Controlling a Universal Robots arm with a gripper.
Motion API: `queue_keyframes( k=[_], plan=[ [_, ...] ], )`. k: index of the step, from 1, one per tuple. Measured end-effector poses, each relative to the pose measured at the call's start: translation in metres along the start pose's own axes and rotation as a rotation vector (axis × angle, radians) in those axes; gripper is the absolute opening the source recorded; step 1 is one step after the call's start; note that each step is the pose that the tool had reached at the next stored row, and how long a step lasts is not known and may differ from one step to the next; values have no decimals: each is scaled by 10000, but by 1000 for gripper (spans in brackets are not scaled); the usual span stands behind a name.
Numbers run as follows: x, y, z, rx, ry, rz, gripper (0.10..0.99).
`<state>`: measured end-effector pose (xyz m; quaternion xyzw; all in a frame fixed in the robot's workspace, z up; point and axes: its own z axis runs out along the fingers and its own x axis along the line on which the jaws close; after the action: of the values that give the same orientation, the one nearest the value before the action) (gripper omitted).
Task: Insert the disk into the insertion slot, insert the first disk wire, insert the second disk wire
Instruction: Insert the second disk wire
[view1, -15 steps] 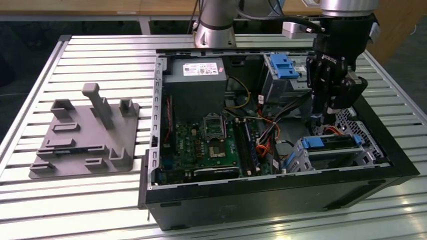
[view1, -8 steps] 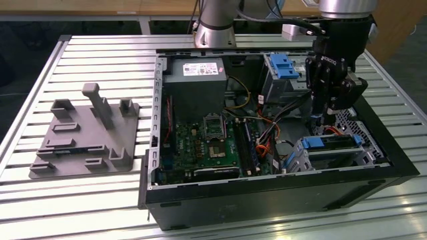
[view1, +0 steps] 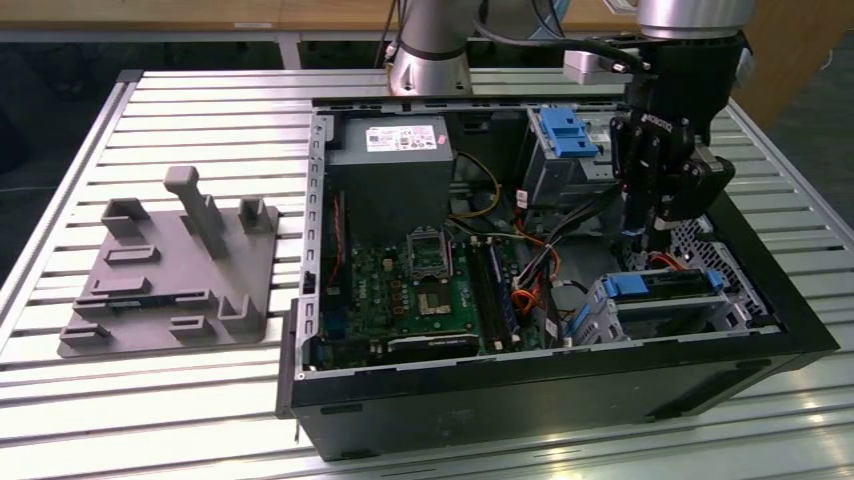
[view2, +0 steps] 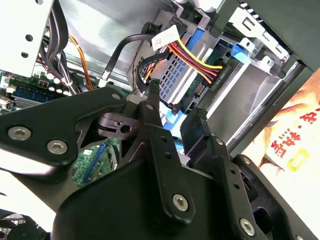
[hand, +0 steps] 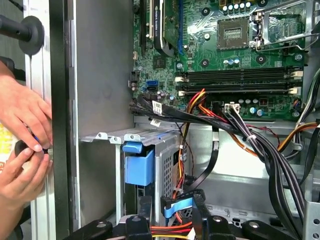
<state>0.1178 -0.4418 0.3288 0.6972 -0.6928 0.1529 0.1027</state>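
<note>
The disk (view1: 667, 287) sits inside the insertion slot (view1: 607, 322), in the near corner of the open computer case (view1: 534, 400) on the exterior view's right; so that step looks done. In the second wrist view a wire with red, yellow and black strands (view2: 200, 62) ends in a black plug (view2: 215, 80) that sits against the end of the disk; I think the first wire is in too. The second wire is the job in hand; it is a flat black wire with a blue plug (hand: 177, 204), and I cannot tell if that plug is pushed all the way in.

The arm (view1: 687, 60) comes from the far side of the table (view1: 200, 100) and points down into the case on the exterior view's right; the gripper (view2: 176, 98) hangs just above the far end of the slot, near the bundle of wires. Its jaws stand one on each side of the blue plug and are not pinching it; they are more than half open.

In the first wrist view, a person's hands (hand: 22, 115) are busy just outside the case wall; they are well apart from the gripper.
</note>
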Motion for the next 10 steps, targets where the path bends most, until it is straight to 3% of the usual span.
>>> queue_keyframes(
  k=[5, 10],
  plan=[
    [-5, -1, 6, 1, 165, -12, 447],
    [-12, 0, 12, 1, 188, -12, 447]
  ],
)
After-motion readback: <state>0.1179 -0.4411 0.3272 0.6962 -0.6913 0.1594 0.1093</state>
